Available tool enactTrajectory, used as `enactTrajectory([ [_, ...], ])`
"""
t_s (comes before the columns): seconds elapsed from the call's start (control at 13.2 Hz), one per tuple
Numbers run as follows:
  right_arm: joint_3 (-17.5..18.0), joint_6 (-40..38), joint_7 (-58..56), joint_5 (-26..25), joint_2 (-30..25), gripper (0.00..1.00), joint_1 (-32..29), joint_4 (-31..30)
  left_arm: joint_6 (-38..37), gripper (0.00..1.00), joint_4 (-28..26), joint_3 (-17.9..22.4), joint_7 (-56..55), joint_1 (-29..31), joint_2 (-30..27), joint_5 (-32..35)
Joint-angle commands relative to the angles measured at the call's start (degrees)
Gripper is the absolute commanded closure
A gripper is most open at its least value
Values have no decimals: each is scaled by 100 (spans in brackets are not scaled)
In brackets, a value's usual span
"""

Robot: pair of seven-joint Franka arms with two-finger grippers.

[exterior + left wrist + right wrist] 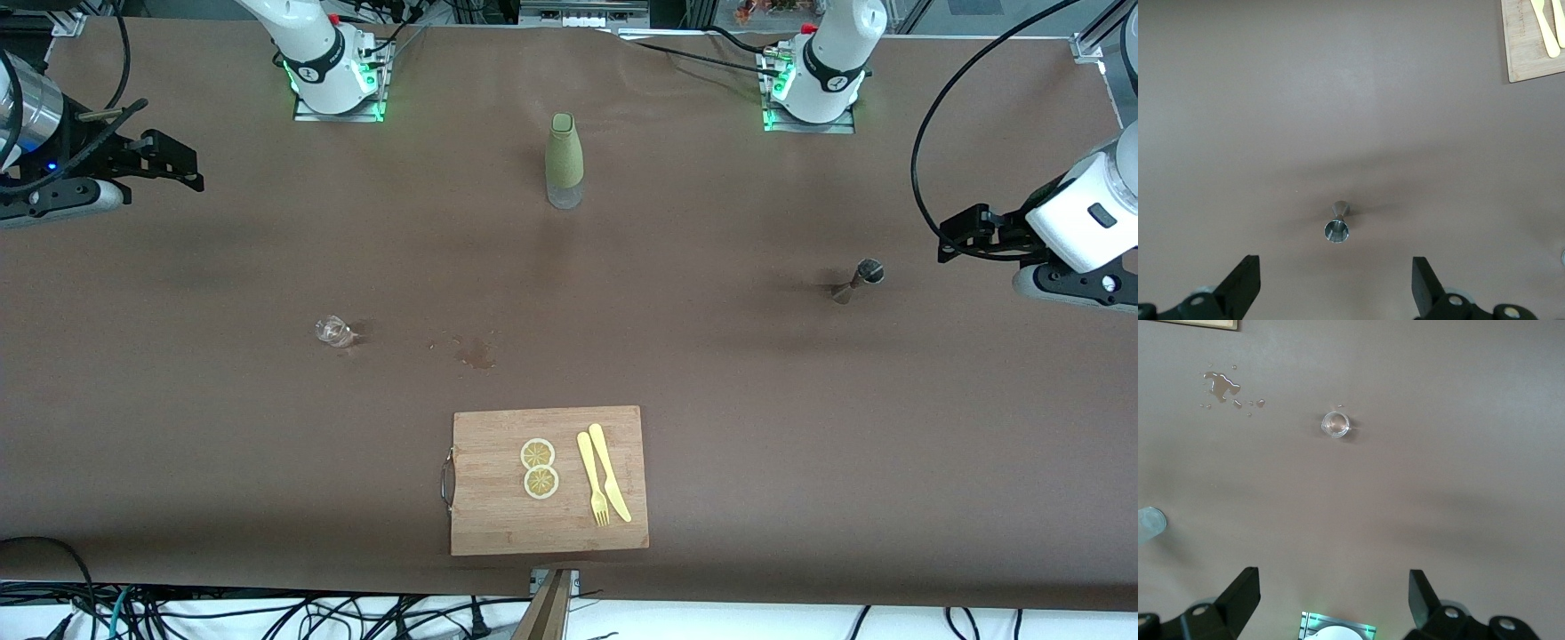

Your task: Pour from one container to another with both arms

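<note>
Green bottle (564, 160) stands farther than the cutting board (498, 516); small glass (332, 331) and metal jigger (855, 280) flank it.

Brown-covered table (800, 462) — black cables (267, 618) on white floor below.

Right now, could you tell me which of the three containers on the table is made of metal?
The small metal jigger, standing toward the left arm's end of the table. The green-sleeved bottle and the little glass are see-through, not metal.
</note>
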Motion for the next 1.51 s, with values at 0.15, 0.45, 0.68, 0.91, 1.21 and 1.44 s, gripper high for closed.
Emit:
enactTrajectory([
  [0.15,-11,26,-98,-15,-47,1,-9,5,-32,0,132,0,105,-12,56,28],
  [0.45,-11,26,-107,-15,-38,1,-18,5,-32,0,141,0,105,-12,65,28],
  [0.68,-11,18,-107,-15,-30,1,-18,5,-32,0,141,0,105,-12,73,28],
  [0.91,6,-35,-107,-24,49,1,-18,66,-32,0,141,18,96,6,73,28],
  [1.21,42,18,-90,-33,137,1,17,172,-32,0,141,18,105,14,73,28],
  [1.44,42,35,-72,-129,164,1,17,224,-32,0,141,18,105,6,73,28],
])
